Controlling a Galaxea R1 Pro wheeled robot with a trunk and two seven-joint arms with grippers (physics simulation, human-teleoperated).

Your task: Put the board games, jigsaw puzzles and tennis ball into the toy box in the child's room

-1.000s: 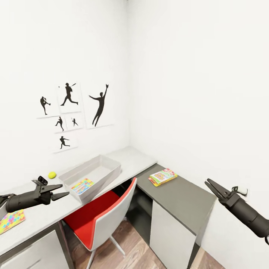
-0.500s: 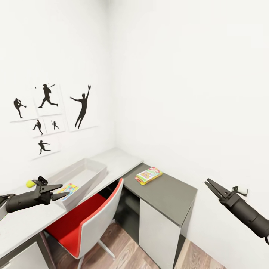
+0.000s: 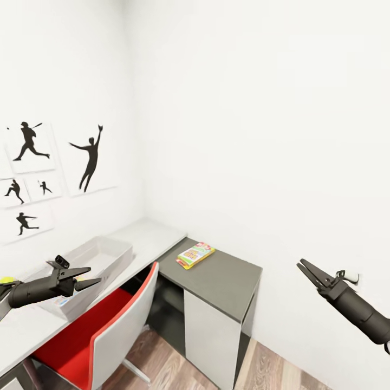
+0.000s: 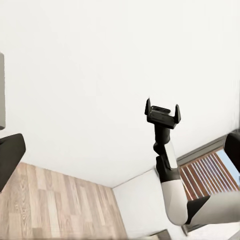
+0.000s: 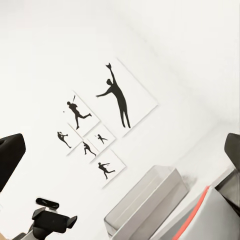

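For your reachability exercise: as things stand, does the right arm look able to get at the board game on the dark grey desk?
Probably not yet. The right pincer hangs open in the air off the desk's near end, and the board game lies by the far corner. Nothing blocks the way over the bare top, but the gap looks long.

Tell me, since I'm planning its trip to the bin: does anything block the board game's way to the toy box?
Nothing on the tabletop stands between the board game on the dark desk section and the toy box. The red chair sits below, in front of the table.
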